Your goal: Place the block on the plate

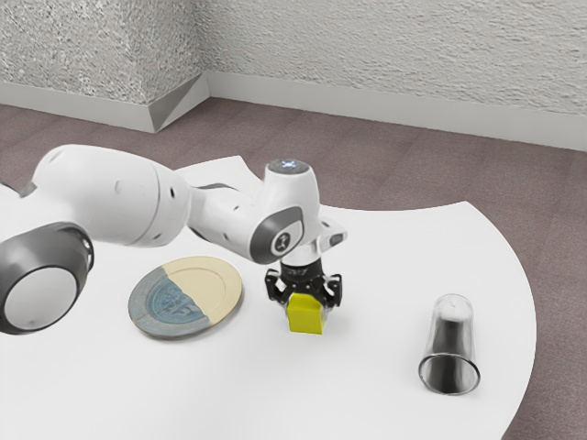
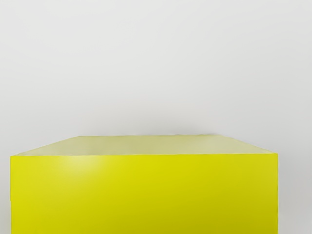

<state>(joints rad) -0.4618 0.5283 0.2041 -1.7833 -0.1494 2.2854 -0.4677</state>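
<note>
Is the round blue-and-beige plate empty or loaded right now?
Empty: in the exterior view the plate shows a bare face, and the solid yellow block is off to its side.

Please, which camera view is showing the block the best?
The wrist view: there the block appears large, with two faces and their shared edge clear. The exterior view shows it smaller, at the gripper, apart from the plate.
</note>
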